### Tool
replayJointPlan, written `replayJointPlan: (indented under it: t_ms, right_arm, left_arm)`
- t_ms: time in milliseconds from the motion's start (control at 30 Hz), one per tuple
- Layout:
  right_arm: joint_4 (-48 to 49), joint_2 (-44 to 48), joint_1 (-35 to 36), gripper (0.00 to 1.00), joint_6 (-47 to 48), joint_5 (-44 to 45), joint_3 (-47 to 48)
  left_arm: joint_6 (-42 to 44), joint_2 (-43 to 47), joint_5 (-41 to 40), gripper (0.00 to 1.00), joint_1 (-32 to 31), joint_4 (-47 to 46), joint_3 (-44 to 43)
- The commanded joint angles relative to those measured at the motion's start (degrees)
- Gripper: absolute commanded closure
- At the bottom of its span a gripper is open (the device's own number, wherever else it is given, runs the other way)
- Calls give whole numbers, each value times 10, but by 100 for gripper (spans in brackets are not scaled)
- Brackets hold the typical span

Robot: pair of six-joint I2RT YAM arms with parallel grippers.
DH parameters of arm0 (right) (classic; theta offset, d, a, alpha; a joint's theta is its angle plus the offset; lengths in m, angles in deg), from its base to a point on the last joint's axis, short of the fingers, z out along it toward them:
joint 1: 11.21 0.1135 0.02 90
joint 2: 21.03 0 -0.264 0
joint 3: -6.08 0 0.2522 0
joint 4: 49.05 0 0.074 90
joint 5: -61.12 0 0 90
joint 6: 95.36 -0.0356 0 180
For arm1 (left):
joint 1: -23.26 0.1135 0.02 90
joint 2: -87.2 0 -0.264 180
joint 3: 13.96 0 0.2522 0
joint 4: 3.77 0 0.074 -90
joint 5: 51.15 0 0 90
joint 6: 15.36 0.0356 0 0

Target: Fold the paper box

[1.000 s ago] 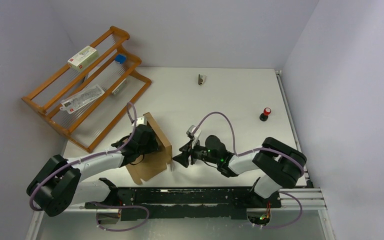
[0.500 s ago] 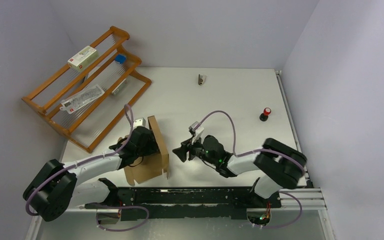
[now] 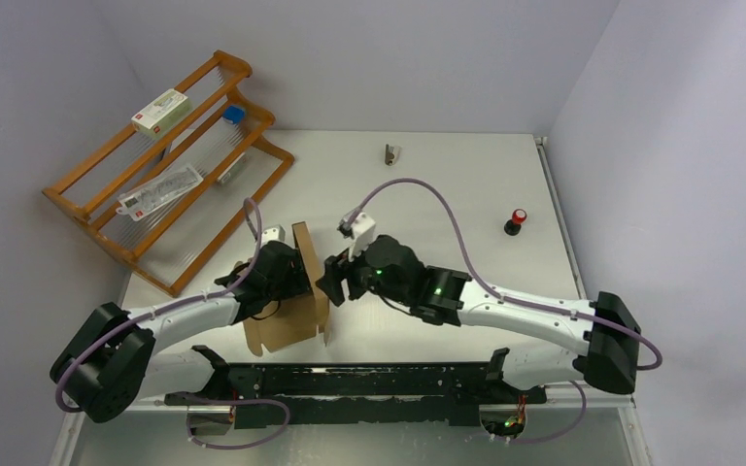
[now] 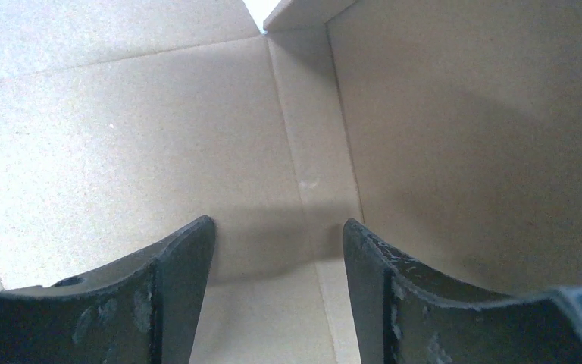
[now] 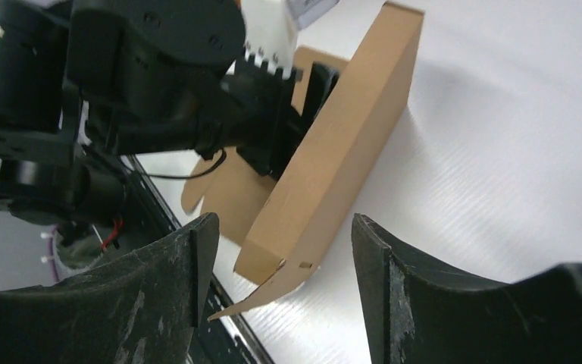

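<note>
The paper box is brown cardboard, partly folded, lying near the table's front edge left of centre with one long wall standing up. My left gripper reaches inside it from the left. In the left wrist view its fingers stand apart over the box floor, facing the inner corner, with nothing between them. My right gripper is open just outside the raised wall. In the right wrist view that wall and a low corner flap lie ahead between the open fingers, untouched.
A wooden rack at the back left holds a white carton, a blue item and a flat packet. A small metal clip lies at the table's far edge, a red-capped object to the right. The black base rail runs along the near edge.
My right arm has risen, lifting its gripper near the box's raised wall. The wall now stands more upright, and both grippers have opened a little wider.
</note>
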Motion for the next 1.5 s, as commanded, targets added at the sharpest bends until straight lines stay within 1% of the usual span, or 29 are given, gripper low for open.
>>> replayJointPlan:
  t_ms: [0,67,133,233,367,500,633,733,867,933,967,1033,1200,1333,1467]
  right_arm:
    - [-166,-53,47,31,-5,65,66]
    - [-195,-81,55,30,-6,93,91]
    - [-214,-109,57,30,-8,99,113]
    - [-218,-138,61,30,-16,91,136]
    - [-229,-165,62,30,-18,107,158]
    - [-235,-184,61,35,11,106,172]
    - [-238,-193,49,42,74,101,182]
    - [-211,-188,13,46,148,58,175]
    - [-179,-186,-45,49,246,-33,175]
    - [-158,-187,-81,49,285,-92,173]
    - [-144,-189,-96,49,301,-135,170]
    - [-135,-198,-118,50,335,-161,173]
    - [-153,-234,-137,49,415,-205,211]
    - [-146,-233,-145,46,424,-218,226]
    - [-97,-187,-152,38,396,-218,195]
  left_arm:
    - [2,-4,22,31,5,10,-16]
    - [2,9,21,31,6,15,-14]
    - [1,20,18,30,6,17,-7]
    - [2,20,18,29,11,21,-4]
    - [4,23,25,28,24,23,-1]
    - [4,39,35,26,46,22,8]
    - [4,70,70,26,77,31,16]
    - [4,112,77,26,85,53,16]
    - [12,164,74,25,88,115,-5]
    - [19,184,74,25,91,147,-25]
    - [24,192,72,25,92,165,-37]
    - [37,206,64,24,95,202,-68]
    - [80,226,25,22,98,286,-163]
    - [165,202,5,15,98,325,-254]
    - [279,142,15,12,98,351,-338]
